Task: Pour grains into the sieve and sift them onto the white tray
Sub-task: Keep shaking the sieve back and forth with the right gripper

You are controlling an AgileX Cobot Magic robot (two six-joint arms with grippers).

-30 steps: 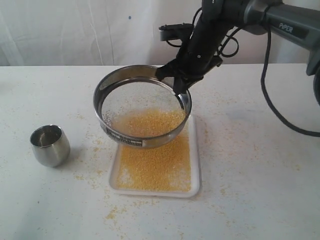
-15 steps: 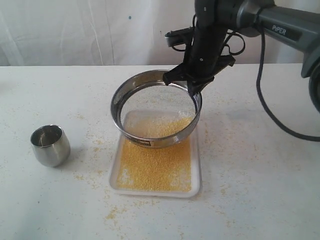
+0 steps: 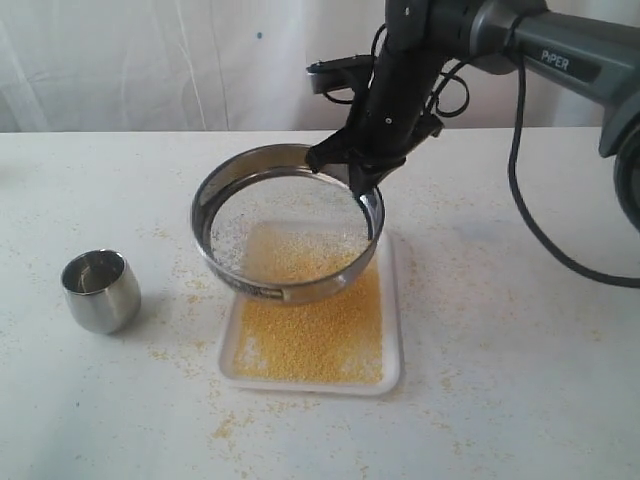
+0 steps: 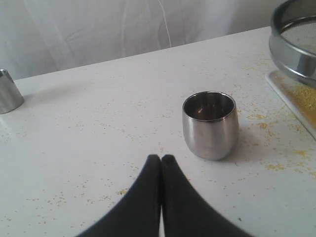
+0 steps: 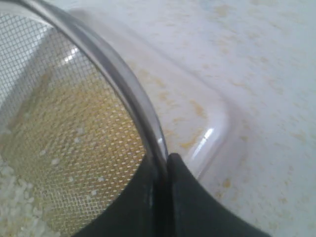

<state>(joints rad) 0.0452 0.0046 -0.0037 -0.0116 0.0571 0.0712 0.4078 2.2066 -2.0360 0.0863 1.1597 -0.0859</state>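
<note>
Sieve (image 3: 290,292): tilted just above the white tray's (image 3: 392,300) far end, overhanging its left edge.
Right gripper (image 3: 355,168): clamped on the sieve's far rim.
Grains (image 3: 320,340): mostly on the tray; a pale remnant sits in the mesh (husks, maybe).
Advice: short level shakes, centred over the tray.
Left gripper (image 4: 161,159): pressed together, empty, well left of the tray.

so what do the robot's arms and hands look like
The right arm is dark grey with white PiPER lettering, and a black cable hangs from it. The right hand is black. The left hand shows two smooth black tapered fingers.
</note>
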